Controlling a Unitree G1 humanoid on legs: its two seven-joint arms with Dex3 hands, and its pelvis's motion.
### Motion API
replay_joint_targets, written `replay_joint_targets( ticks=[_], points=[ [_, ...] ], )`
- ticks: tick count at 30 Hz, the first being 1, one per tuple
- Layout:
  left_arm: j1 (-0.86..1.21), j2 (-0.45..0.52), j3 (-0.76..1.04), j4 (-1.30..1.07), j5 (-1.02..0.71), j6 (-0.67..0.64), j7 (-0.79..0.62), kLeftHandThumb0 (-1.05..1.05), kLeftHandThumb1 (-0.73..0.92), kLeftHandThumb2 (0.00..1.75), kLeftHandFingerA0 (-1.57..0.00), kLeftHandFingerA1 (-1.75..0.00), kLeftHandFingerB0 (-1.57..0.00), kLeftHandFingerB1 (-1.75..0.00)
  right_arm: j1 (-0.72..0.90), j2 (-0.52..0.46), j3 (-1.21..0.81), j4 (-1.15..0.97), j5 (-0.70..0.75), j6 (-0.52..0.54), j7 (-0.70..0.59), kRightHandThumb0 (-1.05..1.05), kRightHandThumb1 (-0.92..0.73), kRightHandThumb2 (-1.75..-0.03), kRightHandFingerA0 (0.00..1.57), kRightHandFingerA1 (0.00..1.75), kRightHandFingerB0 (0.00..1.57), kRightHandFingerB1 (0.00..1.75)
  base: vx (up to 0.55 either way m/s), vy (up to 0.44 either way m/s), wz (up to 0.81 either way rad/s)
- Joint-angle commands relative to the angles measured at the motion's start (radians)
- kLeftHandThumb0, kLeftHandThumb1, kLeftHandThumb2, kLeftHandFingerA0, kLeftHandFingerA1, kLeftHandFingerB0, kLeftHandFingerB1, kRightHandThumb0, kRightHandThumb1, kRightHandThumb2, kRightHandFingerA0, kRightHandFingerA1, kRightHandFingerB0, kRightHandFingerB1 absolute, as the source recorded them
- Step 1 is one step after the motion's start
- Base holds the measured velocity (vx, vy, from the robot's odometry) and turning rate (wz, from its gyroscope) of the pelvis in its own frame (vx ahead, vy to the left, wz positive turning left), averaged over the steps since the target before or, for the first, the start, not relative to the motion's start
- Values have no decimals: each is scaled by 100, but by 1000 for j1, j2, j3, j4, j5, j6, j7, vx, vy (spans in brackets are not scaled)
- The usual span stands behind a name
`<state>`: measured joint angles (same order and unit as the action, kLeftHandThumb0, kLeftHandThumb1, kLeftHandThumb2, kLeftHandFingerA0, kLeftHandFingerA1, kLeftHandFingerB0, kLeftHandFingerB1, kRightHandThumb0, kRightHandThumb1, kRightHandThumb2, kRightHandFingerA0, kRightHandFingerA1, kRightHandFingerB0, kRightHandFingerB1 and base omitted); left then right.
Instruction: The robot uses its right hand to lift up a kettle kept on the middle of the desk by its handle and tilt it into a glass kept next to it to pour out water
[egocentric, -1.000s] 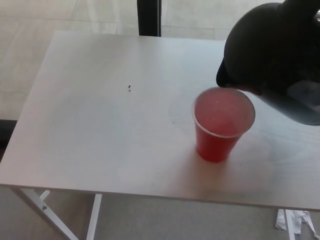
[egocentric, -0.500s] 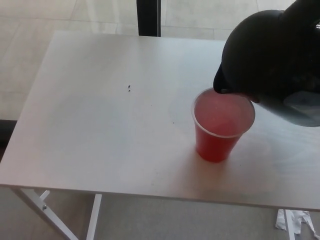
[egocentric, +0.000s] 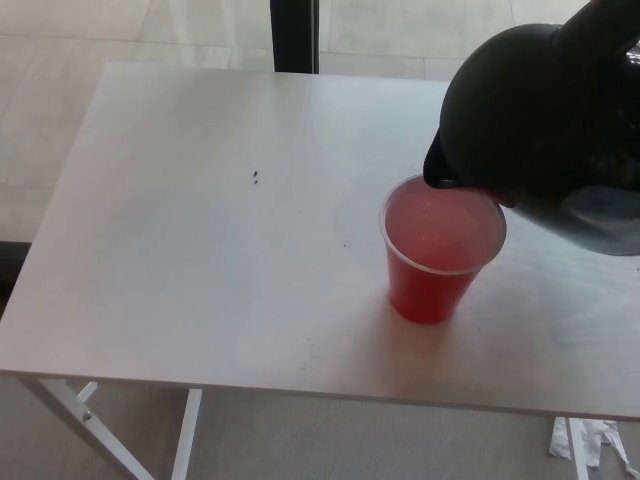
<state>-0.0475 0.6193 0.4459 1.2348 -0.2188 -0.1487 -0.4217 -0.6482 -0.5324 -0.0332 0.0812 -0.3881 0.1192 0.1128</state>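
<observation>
Head view: kettle (egocentric: 530, 110) tilted, upper right, above desk (egocentric: 200, 250).
Spout: just over far rim of cup (egocentric: 442, 248), pointing down-left.
Right hand: hidden; grasp cannot be told.
Left hand: absent.

We saw the white table (egocentric: 200, 260) bare across its left and middle, apart from a tiny dark speck (egocentric: 257, 178), so a hand could pass there freely. On the right, the red cup (egocentric: 441, 250) stood upright, and the black kettle (egocentric: 540, 120) hung tilted over it, spout just above the rim, blocking the right rear corner. The near edge in front of the cup lay open.
</observation>
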Motion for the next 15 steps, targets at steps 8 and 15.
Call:
replay_joint_targets(
  ticks=[8,15],
  points=[
    [-9,23,1,9,-2,22,12,-105,59,120,-59,-75,-40,-119,-27,-20,21,-31,-11,-74,-7,-13,-45,-124,84,175,73,156,0,0,0],
    [-7,24,-4,-1,2,19,5,-105,78,86,-58,-78,-37,-127,-70,-16,51,25,-23,-167,-34,-13,-61,-97,78,173,73,149,0,0,0]
  ],
)
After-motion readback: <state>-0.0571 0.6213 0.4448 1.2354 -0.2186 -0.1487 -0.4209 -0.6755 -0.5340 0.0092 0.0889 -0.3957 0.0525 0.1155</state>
